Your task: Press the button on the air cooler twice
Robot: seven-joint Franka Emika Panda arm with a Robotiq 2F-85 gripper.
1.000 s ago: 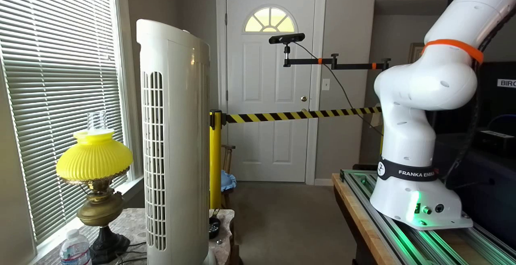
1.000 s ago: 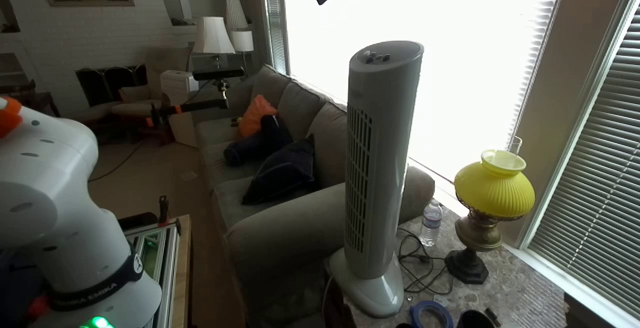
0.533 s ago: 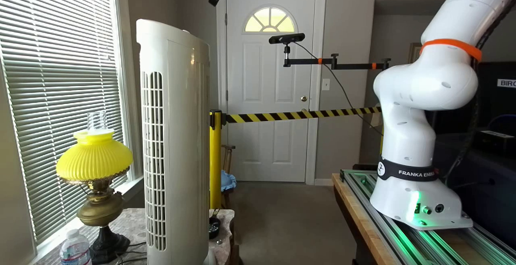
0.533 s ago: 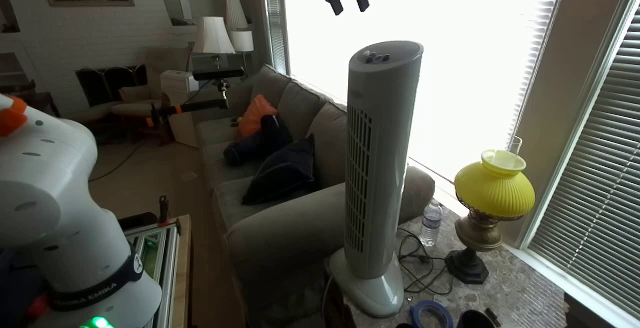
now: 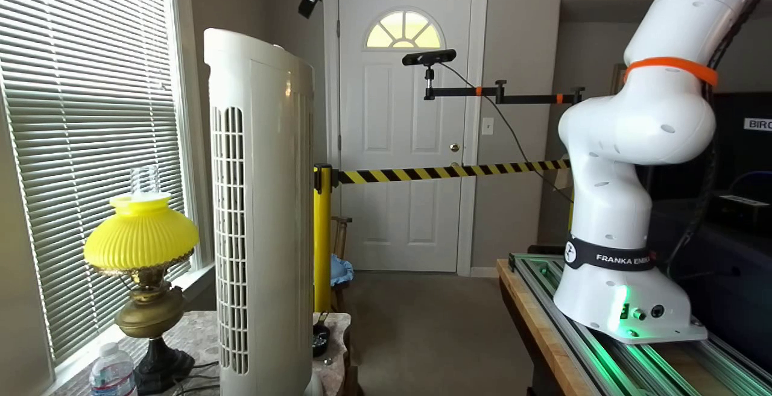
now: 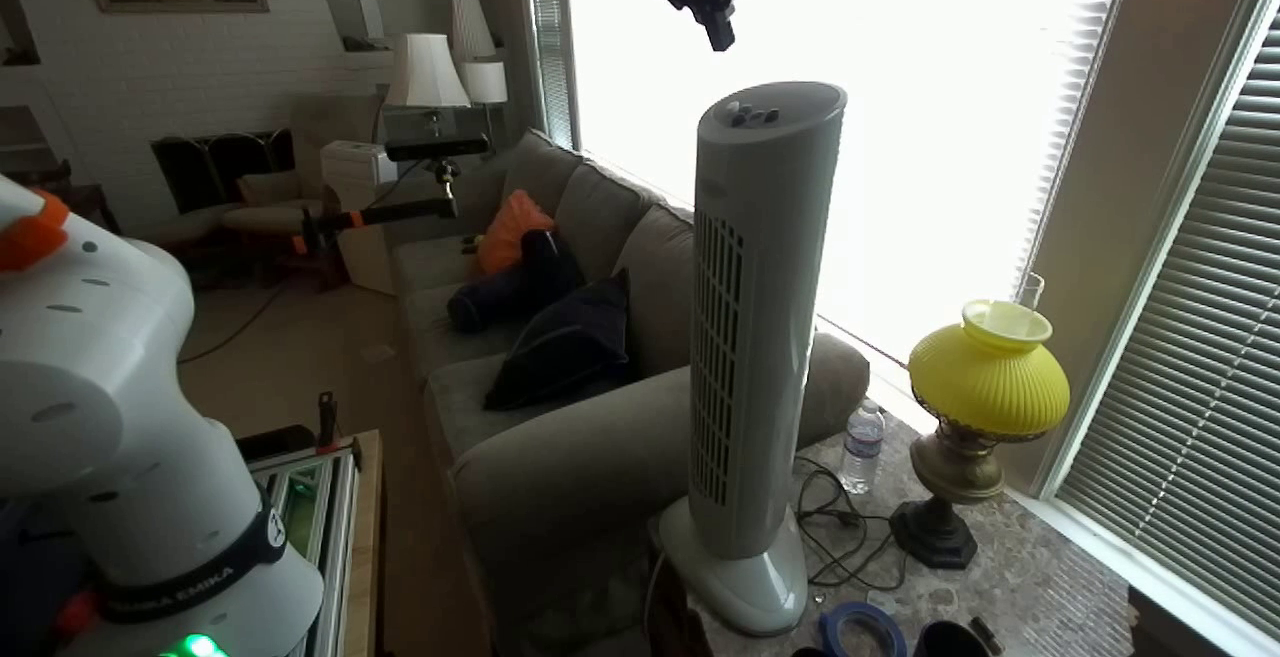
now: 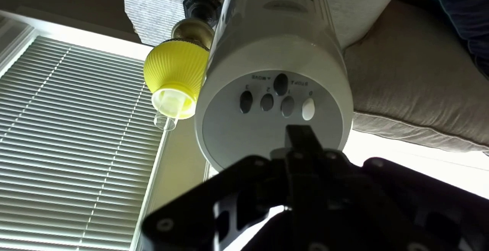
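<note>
The air cooler (image 6: 770, 317) is a tall white tower with vent slots down its front, seen in both exterior views. On its grey top panel (image 7: 244, 132), the wrist view shows several oval buttons: a white button (image 7: 308, 109), two grey ones, and darker ones, one black button (image 7: 280, 84) standing apart from the row. Printed labels there appear upside down. My gripper (image 6: 720, 41) hangs above the top, apart from it, fingers together and holding nothing. In the wrist view the joined fingertips (image 7: 300, 132) appear just below the white button, over the panel.
A yellow-shaded lamp (image 6: 990, 372) and a water bottle (image 6: 862, 447) share the cooler's table (image 6: 1040, 577). Loose cables (image 6: 840, 527) lie between them. Behind are a sofa (image 6: 560, 457) and a bright window (image 6: 900, 137). A camera on a bar (image 5: 429, 57) stands near the door.
My gripper has come down towards the cooler's top, shifting left in an exterior view where the door shows. Its fingers have gone from wide apart to together. The cooler has stayed put.
</note>
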